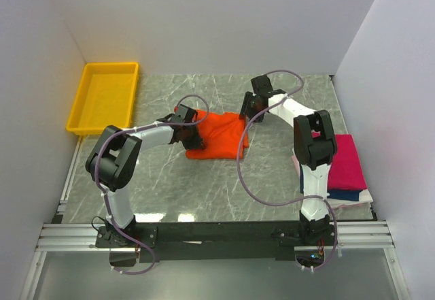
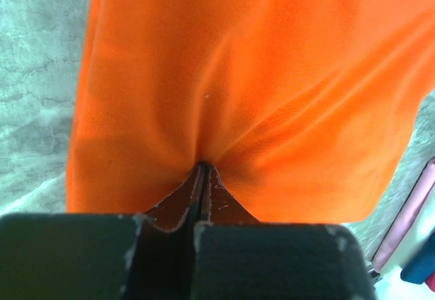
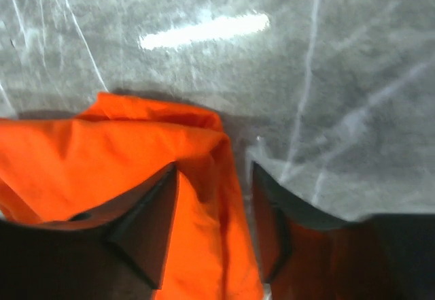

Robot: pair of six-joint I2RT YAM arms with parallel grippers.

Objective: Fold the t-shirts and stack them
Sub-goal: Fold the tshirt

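Two grippers are working the orange t-shirt [image 1: 221, 135], which lies partly folded on the marble table [image 1: 204, 184], well to the right of the yellow tray [image 1: 77, 97] and a little nearer the arm bases than it. The left gripper [image 2: 202, 175] sits on the shirt edge that faces the tray, its jaws clenched on a pinch of orange cloth that puckers into the closed tips. The right gripper [image 3: 211, 208] is at the shirt corner farthest from the tray. Its jaws are released and spread, with a doubled edge of the cloth running between the fingers [image 3: 146, 228], which do not yet bite it. Much farther from the tray, at the opposite side of the table, a folded magenta t-shirt [image 1: 345, 160] lies on top of a navy t-shirt [image 1: 346, 195]. The step in hand looks like a fold of the orange shirt, with the stacking left to do. The next move probably calls for the left jaws to let go of their pinch and the right jaws to close on that doubled edge, keeping the layers even so that none slips out.
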